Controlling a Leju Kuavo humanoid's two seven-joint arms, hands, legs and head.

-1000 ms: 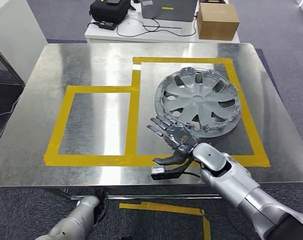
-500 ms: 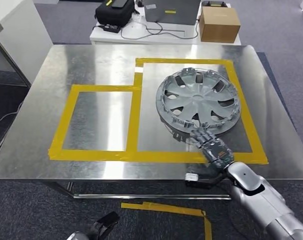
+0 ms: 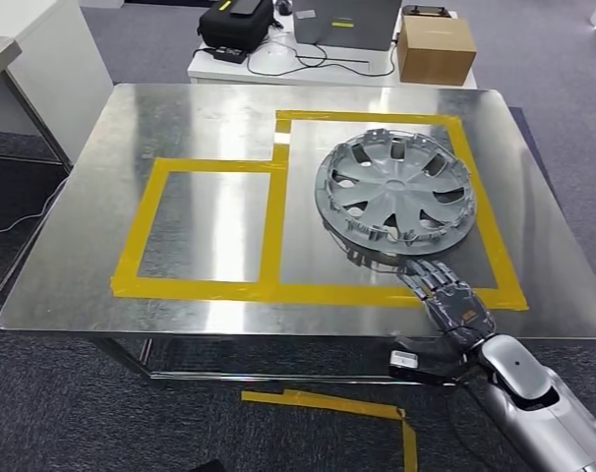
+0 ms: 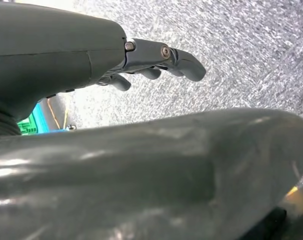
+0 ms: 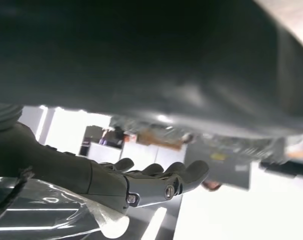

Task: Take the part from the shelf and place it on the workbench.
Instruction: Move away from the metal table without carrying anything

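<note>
The grey plastic wheel cover with curved spokes (image 3: 396, 191) lies flat on the shiny steel workbench (image 3: 206, 118), inside the larger rectangle of the yellow tape outline (image 3: 271, 226), toward that rectangle's far side. A smaller taped rectangle adjoins it on the left.

The right hand (image 3: 445, 298) lies at the near edge of the bench, just in front of the cover's near rim, its dark fingers (image 3: 421, 277) stretched flat and spread over the tape line; it holds nothing. The fingertips reach close to the rim (whether they touch it I cannot tell). The thumb sticks out sideways below the bench edge. In the right wrist view the same hand (image 5: 142, 182) shows straightened fingers with nothing between them, under a large dark blurred surface.

The left hand (image 4: 150, 60) hangs beside the body above grey speckled carpet (image 4: 255, 50), its fingers loosely extended and a little curved, empty.

Beyond the far edge of the bench stands a white table (image 3: 295, 67) carrying a black bag (image 3: 235, 22), a grey flat case (image 3: 345, 22), a brown cardboard box (image 3: 436, 47) and loose cables. A white cabinet (image 3: 50, 69) stands off the bench's left far corner. A strip of yellow floor tape (image 3: 332, 405) lies on the carpet below the bench's near edge.
</note>
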